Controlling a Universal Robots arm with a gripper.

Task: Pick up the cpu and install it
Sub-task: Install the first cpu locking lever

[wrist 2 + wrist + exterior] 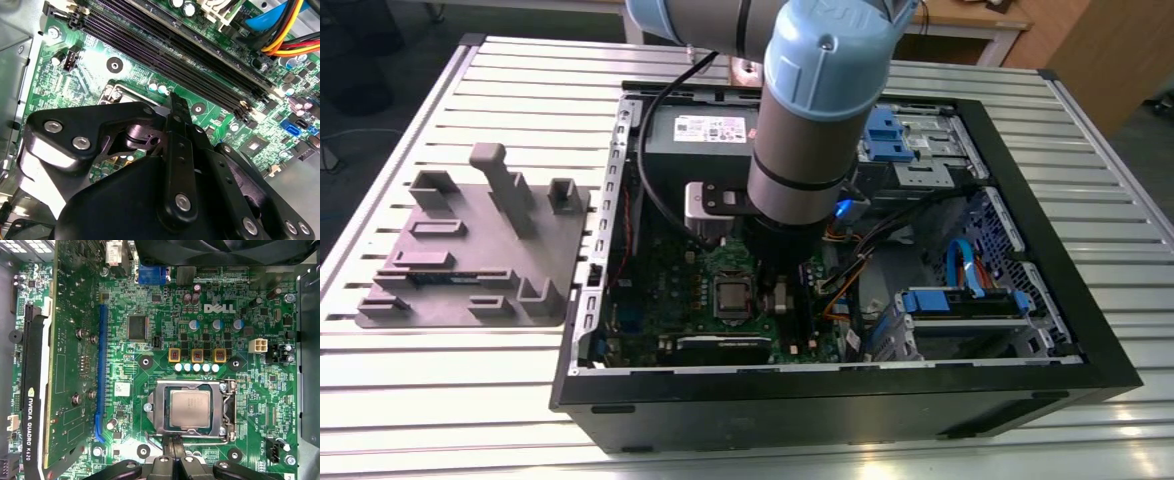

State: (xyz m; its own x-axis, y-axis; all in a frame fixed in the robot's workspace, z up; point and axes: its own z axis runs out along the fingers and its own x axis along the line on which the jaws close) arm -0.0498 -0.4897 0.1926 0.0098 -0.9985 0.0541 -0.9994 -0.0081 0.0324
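Note:
The cpu (pixel 190 407), a square chip with a silver-grey metal top, lies flat in the motherboard socket (pixel 227 410), framed by the metal load bracket. In the exterior view the cpu (pixel 731 295) shows as a light grey square just left of the gripper. My gripper (pixel 173 446) hangs just off the socket's edge, fingers together and nothing between them. In the second wrist view the gripper (pixel 176 102) points down at the board beside the socket corner (pixel 114 92), and its black body hides most of the socket.
An open black PC case (pixel 854 395) lies on a slatted metal table. Inside are a power-supply box (pixel 700 135), a graphics card (pixel 70 365), memory slots (pixel 165 45) and coloured cables (pixel 290 30). A grey moulded tray (pixel 467 250) sits to the exterior view's left.

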